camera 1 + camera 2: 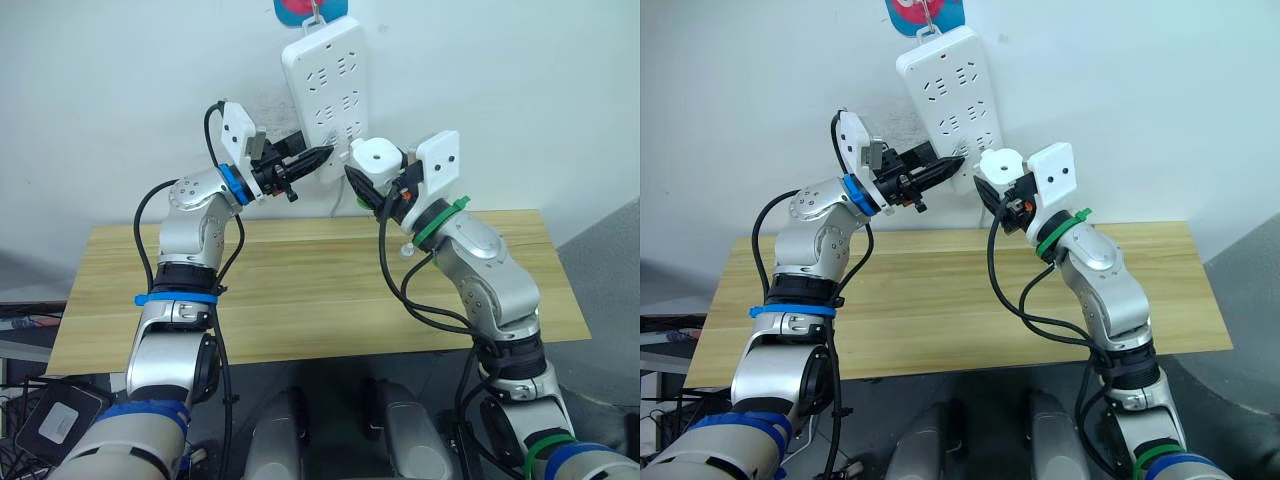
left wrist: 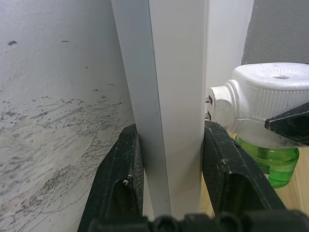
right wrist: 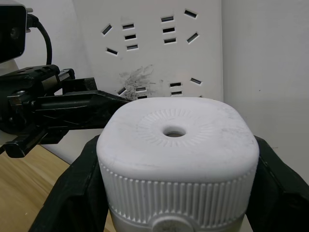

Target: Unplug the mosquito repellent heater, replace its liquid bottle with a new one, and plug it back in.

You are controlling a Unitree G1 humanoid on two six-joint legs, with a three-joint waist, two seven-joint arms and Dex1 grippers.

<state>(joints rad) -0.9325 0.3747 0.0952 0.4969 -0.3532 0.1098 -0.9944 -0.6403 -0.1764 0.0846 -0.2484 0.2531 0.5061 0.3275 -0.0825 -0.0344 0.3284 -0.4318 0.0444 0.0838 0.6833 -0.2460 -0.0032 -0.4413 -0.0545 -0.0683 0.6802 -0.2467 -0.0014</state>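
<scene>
Up on the wall above the wooden surface (image 1: 300, 300), white power strip (image 1: 330, 75) hangs tilted from a hook. Left gripper (image 1: 318, 157) clamps its lower part edge-on: left wrist view shows one black finger (image 2: 120, 179) on each side of the strip's thin edge, both touching, fingers narrow around it.

Right gripper (image 1: 368, 190) holds the mosquito repellent heater (image 1: 376, 157) just beside the strip's lower end, near the left fingers. Its fingers sit on opposite sides of the heater's ribbed white body, closed on it. Heater's top with the round vent hole (image 3: 174, 131) faces the right wrist camera; strip's socket face sits close behind it.

Left wrist view: two metal prongs (image 2: 208, 107) point at the strip's face, gap still visible along them, tips right at the strip. Can't tell if the tips are in a socket or just at the face. Green liquid bottle (image 2: 270, 162) hangs under the heater, screwed in, right finger tip crossing in front of it.

Both arms are raised off the surface.
</scene>
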